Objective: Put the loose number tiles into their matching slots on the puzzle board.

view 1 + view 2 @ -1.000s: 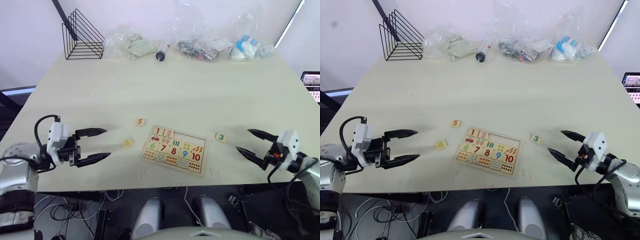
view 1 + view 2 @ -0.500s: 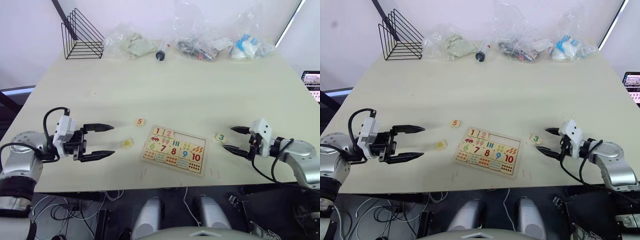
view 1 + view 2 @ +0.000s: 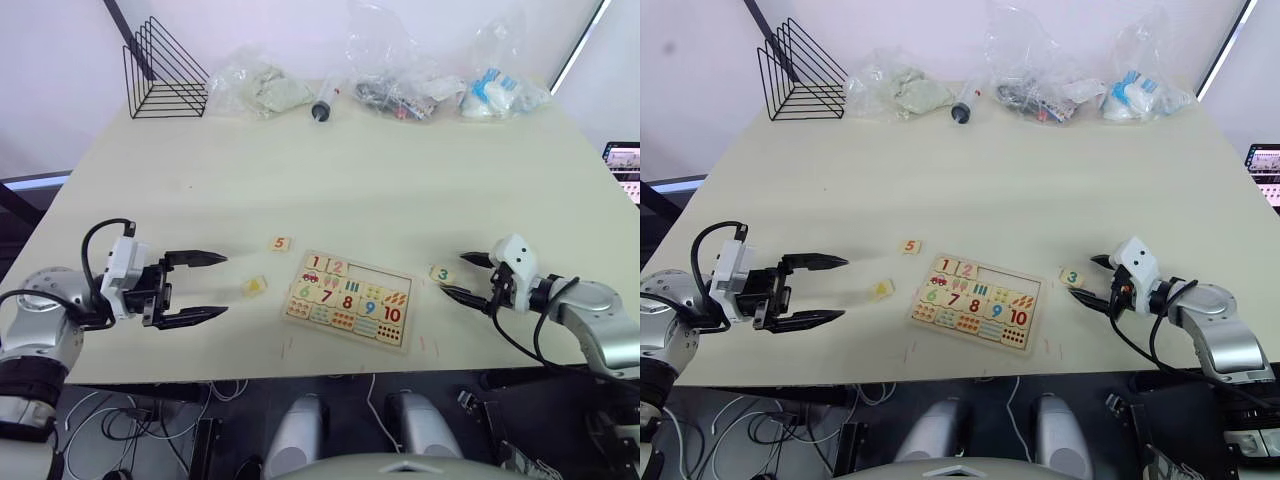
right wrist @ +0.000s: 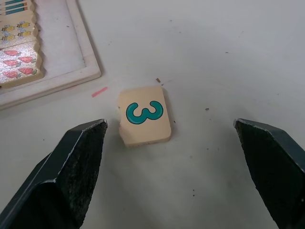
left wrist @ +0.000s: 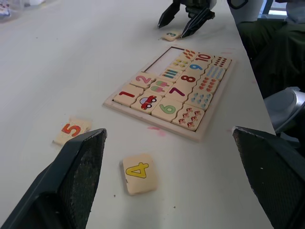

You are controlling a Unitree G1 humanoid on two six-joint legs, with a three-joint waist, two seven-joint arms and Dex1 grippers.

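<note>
Left gripper point(image 3: 208, 285): held agape, tile 4 point(image 3: 256, 286) just right of it.
Right gripper point(image 3: 1098, 280): spread wide, tile 3 point(image 4: 143, 115) between its tips, untouched.
Puzzle board point(image 3: 400, 343): near table edge; upper-right slots point(image 5: 167, 58) bare.
Tile 5 point(image 3: 280, 243): far-left of board, apart.
</note>
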